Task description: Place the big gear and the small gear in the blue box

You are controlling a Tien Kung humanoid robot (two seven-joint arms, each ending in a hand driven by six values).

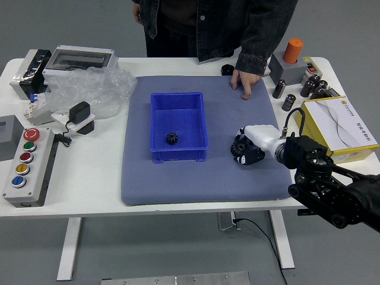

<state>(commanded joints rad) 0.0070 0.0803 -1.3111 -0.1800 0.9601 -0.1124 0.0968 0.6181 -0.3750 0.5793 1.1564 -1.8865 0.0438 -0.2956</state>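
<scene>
So the blue box's (177, 113) wall stands between the small gear (172, 138) inside and the big gear (238, 146) on the mat (178, 184), person's hand (246, 81) beyond. Right hand (260, 140) partly covers the big gear; can't tell if it's clamped, or the gear's long axis.

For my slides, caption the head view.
Small gear in the blue box; right hand at the big gear beside it.

Blue box (178, 151) (glossy, surely plastic)
</scene>
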